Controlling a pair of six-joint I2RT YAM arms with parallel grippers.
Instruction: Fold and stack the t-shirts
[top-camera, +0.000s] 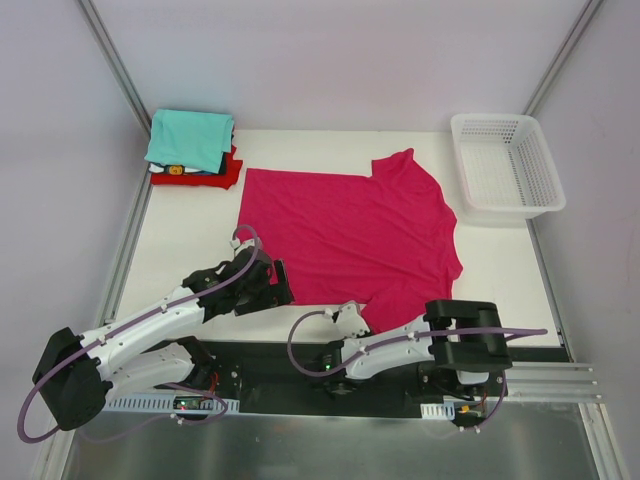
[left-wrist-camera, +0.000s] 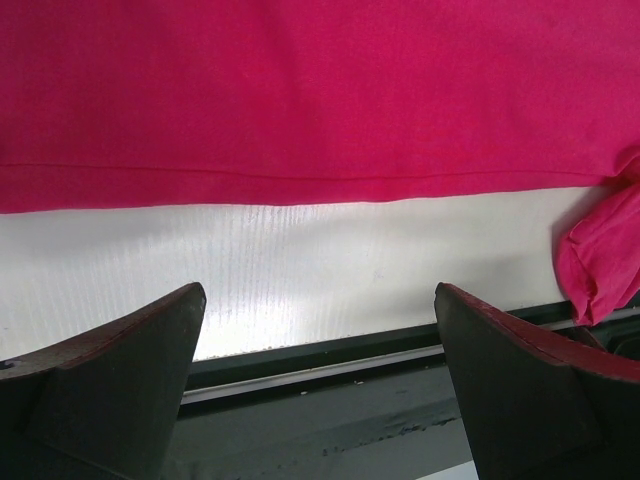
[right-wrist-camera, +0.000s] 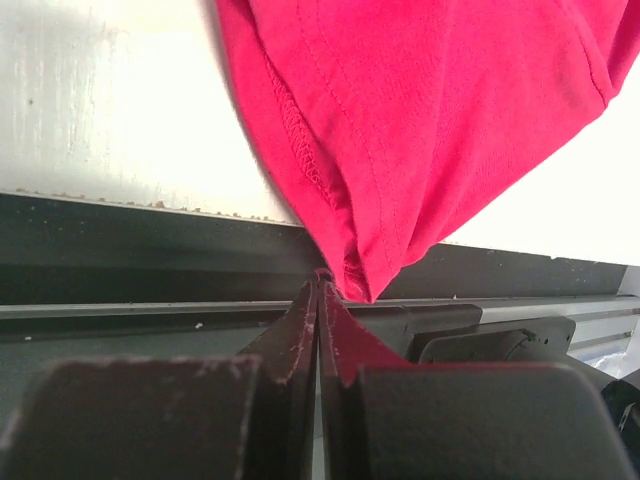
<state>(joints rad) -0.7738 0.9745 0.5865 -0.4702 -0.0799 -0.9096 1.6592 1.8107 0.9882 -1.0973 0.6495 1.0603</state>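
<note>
R gripper (right-wrist-camera: 321, 283) is shut beside sleeve of pink shirt (top-camera: 350, 235) at table (top-camera: 180, 250) edge, 6 o'clock. L gripper (left-wrist-camera: 318, 300) is hovering, jaws wide apart, by hem at 7. Folded shirts (top-camera: 192, 148) are sitting at 10.

No text, label, brand, number or sign could be read in any of the views. A small yellow-and-red printed patch (top-camera: 175, 170) showed on the folded dark-and-white cloth t-shirt (top-camera: 190, 172) at the far left corner of the white tabletop (top-camera: 190, 250). It was too small to tell whether it carried letters or a logo.
</note>
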